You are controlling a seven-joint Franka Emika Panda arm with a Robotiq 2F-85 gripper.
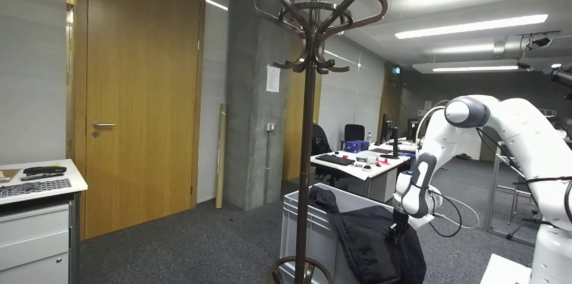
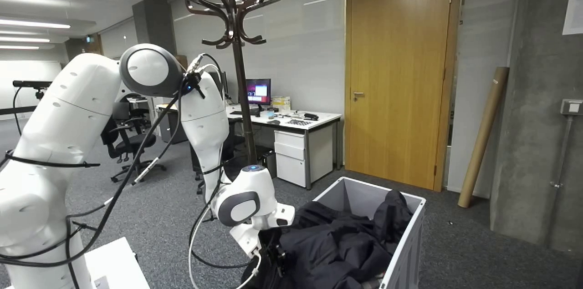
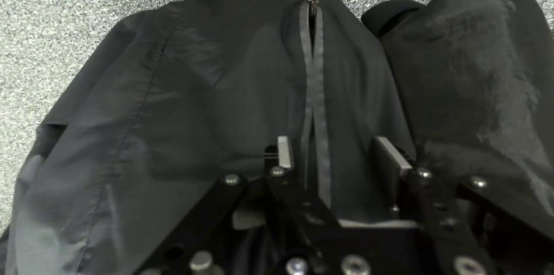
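The white robot arm [image 1: 532, 150] reaches down beside a grey plastic crate [image 1: 324, 241] on the carpet [image 1: 187, 248], and its end effector [image 3: 337, 153] is right at a dark jacket [image 3: 225, 76]. The end effector is released: in the wrist view its two fingers [image 3: 284, 152] stand partway apart, and a zipper [image 3: 319, 110] edged in grey tape runs down the cloth between them, its metal end up near the collar of that view. Whether the fingertips touch the fabric, I can't tell from here.

The jacket lies partly inside the crate and partly outside, covering much of the edge that faces the coat rack [image 1: 309, 96] and hanging down that wall. A bunched part of it [image 2: 394, 207] sits up by the corner diagonally away from the arm. In the wrist view another dark length of cloth [image 3: 467, 71] lies right of the zipper; I can't say whether it belongs to the same garment.

The coat rack stands near the crate, its hooks curling outward. In both exterior views a cardboard tube [image 1: 220, 154] leans between a wooden door [image 1: 143, 105] and a concrete pillar [image 1: 257, 96].
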